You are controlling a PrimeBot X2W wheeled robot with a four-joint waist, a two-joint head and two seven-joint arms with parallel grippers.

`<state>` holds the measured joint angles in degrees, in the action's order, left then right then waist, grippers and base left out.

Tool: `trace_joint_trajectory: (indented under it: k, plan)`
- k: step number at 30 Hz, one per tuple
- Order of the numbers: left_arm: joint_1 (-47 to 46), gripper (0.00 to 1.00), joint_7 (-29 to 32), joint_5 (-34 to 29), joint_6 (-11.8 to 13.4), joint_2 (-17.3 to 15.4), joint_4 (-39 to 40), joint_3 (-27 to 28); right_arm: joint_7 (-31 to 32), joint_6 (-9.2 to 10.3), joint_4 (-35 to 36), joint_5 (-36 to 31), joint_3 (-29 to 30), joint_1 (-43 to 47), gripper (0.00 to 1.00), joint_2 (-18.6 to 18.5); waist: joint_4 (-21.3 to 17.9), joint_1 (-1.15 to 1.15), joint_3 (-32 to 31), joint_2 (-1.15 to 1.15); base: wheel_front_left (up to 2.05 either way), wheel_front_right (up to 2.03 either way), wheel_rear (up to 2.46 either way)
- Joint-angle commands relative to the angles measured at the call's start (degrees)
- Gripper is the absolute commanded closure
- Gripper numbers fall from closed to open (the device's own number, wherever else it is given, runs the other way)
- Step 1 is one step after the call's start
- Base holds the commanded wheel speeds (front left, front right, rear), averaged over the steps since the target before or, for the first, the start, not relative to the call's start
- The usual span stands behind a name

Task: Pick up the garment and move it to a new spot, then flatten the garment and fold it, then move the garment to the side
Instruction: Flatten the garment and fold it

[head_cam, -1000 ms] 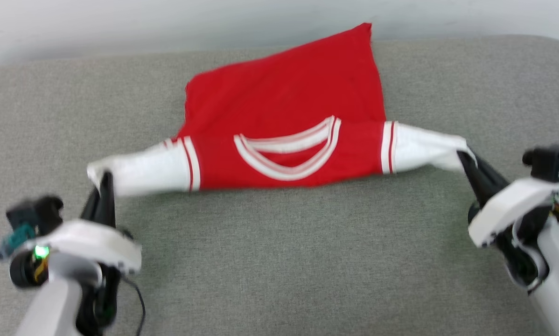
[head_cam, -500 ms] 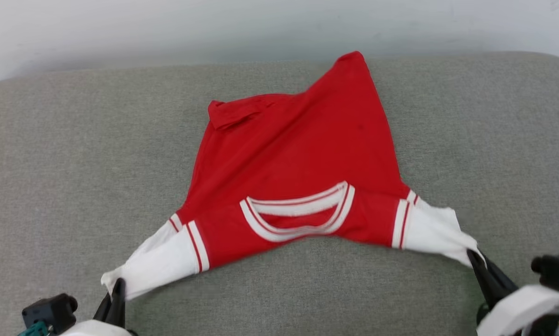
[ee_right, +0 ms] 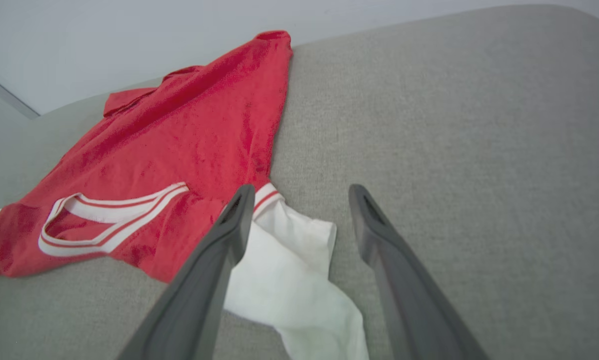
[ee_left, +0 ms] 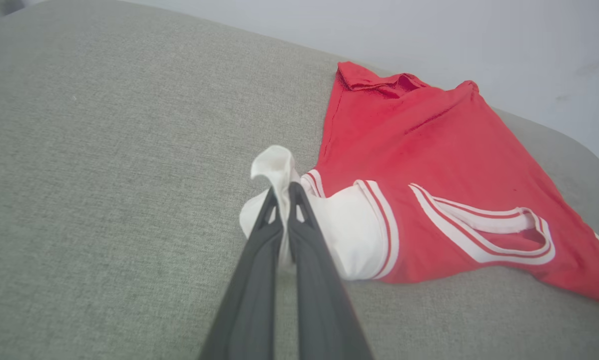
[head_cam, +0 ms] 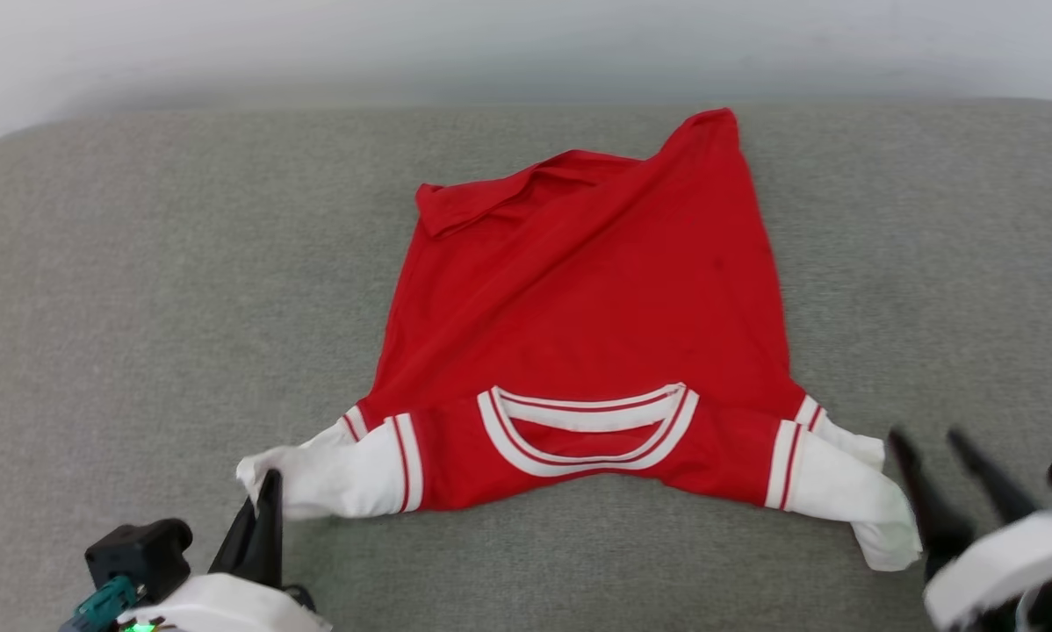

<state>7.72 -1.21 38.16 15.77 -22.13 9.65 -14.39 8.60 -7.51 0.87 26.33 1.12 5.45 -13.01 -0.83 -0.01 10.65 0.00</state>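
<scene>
The garment [head_cam: 587,307], a red shirt with white sleeves and striped trim, lies spread on the grey cushion with its collar toward me and its plain side up. My left gripper [head_cam: 267,484] is shut on the tip of the white left sleeve [ee_left: 279,165], pinched between both fingers [ee_left: 259,260]. At the lower right my right gripper [head_cam: 930,439] stands open beside the white right sleeve [head_cam: 851,496], which lies loose on the cushion [ee_right: 299,280]. The far left hem corner [head_cam: 447,206] is folded over.
The grey fabric surface [head_cam: 140,307] runs wide on both sides of the shirt. A pale wall [head_cam: 526,44] rises just behind its far edge.
My right gripper has opened and let go of the right sleeve, which now lies slack. The shirt has been dragged toward me and laid flatter; the head view has shifted too.
</scene>
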Motion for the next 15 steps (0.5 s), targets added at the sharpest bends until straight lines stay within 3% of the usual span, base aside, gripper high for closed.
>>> trace_joint_trajectory:
  k: [1, 8, 15]
  plan:
    - [-1.52, 1.00, -0.63, -0.96, -0.05, 0.35, 1.00, -0.59, -0.04, 0.04, 0.42, 0.33, 1.78, -4.44, 0.00, 0.05, 1.37, 0.01, 1.04, 0.00, 0.00, 0.00, 0.00]
    - [-6.93, 1.00, -2.04, -3.86, -1.09, 2.24, 4.63, -4.00, 4.78, 0.03, -8.72, 1.61, 6.95, -22.82, 0.00, -3.74, 7.49, 0.01, 6.20, 0.00, 0.00, 0.00, 0.00]
    - [-13.23, 1.00, -4.97, -5.55, -3.45, 6.13, 5.60, -8.02, 17.04, 0.03, -20.75, 2.32, 8.67, -42.12, 0.00, -10.47, 14.78, 0.01, 14.06, 0.00, 0.00, 0.00, 0.00]
